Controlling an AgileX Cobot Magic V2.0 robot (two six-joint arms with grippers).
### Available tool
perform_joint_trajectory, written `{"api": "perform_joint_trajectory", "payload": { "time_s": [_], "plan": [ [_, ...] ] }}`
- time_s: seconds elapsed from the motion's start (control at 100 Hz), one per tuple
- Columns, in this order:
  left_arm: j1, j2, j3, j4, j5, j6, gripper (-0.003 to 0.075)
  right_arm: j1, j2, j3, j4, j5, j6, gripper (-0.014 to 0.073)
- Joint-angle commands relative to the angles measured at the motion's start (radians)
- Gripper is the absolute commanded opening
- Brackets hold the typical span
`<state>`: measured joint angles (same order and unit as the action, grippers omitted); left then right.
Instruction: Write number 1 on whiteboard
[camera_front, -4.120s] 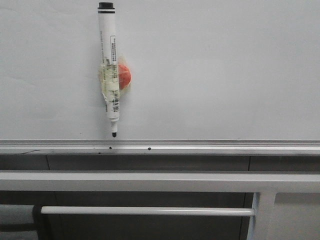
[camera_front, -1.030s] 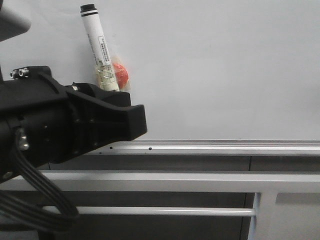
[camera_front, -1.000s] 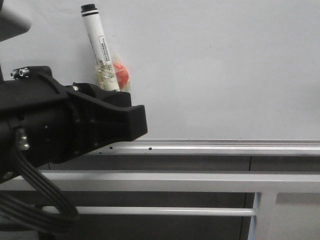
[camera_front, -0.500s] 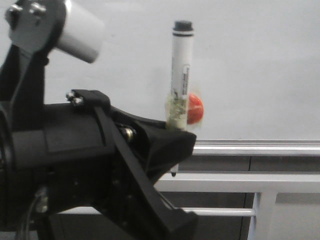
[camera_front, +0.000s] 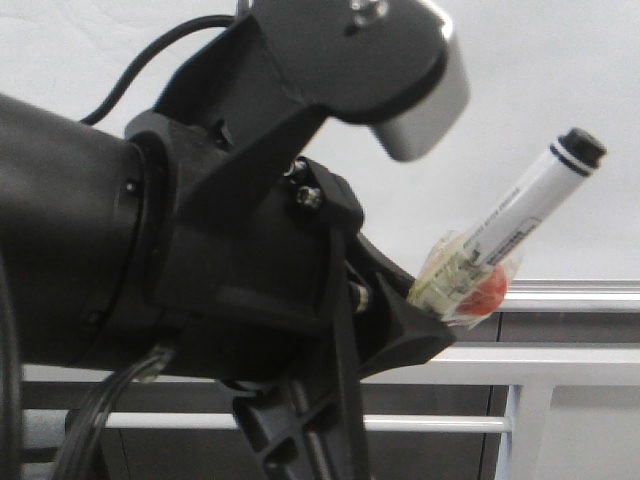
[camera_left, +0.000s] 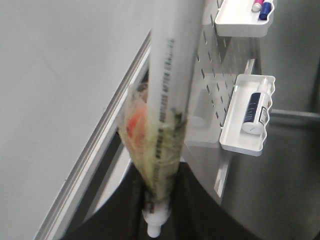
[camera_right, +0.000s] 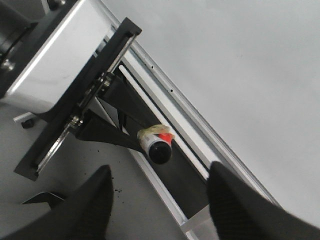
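The whiteboard (camera_front: 560, 70) fills the back of the front view, with its silver rail (camera_front: 590, 294) below. No black stroke shows on it. My left gripper (camera_front: 425, 310) is shut on the white marker (camera_front: 525, 208), which tilts up to the right, its black end on top. An orange magnet (camera_front: 487, 292) is taped to the barrel. In the left wrist view the marker (camera_left: 167, 90) runs between the jaws of the left gripper (camera_left: 158, 200), beside the whiteboard (camera_left: 50, 75). My right gripper (camera_right: 160, 200) is open and empty, facing the marker's black end (camera_right: 160, 151) and the whiteboard (camera_right: 240, 60).
White metal frame bars (camera_front: 560, 362) run below the rail, with a thinner rod (camera_front: 430, 423) under them. In the left wrist view a grey pegboard carries white trays (camera_left: 235, 142), one holding a small bottle (camera_left: 255, 107).
My left arm reached the marker hanging on the board, closed on it and pulled it off. It moved right and nearer the camera; the marker went from upright to tilted right.
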<state>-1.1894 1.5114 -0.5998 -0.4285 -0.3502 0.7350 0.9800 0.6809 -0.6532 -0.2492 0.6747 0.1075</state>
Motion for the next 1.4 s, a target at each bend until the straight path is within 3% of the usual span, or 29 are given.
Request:
{"api": "perform_joint_trajectory", "payload": {
  "time_s": [0.0,0.73,0.83,1.01,1.13,1.23,1.39],
  "plan": [
    [0.001,-0.038,-0.029,-0.009,-0.049,0.042,-0.0020,0.002,0.029,-0.037,-0.024,-0.043,-0.014,0.0458],
    [0.001,-0.038,-0.069,0.003,-0.055,0.110,-0.0020,0.002,0.228,-0.098,-0.028,-0.080,-0.014,0.0449],
    [0.001,-0.038,-0.069,0.003,-0.055,0.110,-0.0020,0.002,0.237,-0.098,-0.028,-0.076,-0.014,0.0344],
    [0.001,-0.038,-0.069,0.004,-0.059,0.110,-0.0020,0.002,0.238,-0.098,-0.031,-0.043,-0.014,-0.0065],
    [0.001,-0.038,-0.069,0.004,-0.070,0.110,-0.0016,0.002,0.238,-0.098,-0.039,-0.028,-0.014,-0.0064],
    [0.001,-0.038,-0.069,0.004,-0.072,0.110,0.0053,0.002,0.238,-0.098,-0.051,-0.028,-0.014,-0.0065],
    [0.001,-0.043,-0.069,0.005,-0.072,0.110,0.0301,0.002,0.238,-0.100,-0.063,-0.046,-0.012,-0.0065]
  ]
}}
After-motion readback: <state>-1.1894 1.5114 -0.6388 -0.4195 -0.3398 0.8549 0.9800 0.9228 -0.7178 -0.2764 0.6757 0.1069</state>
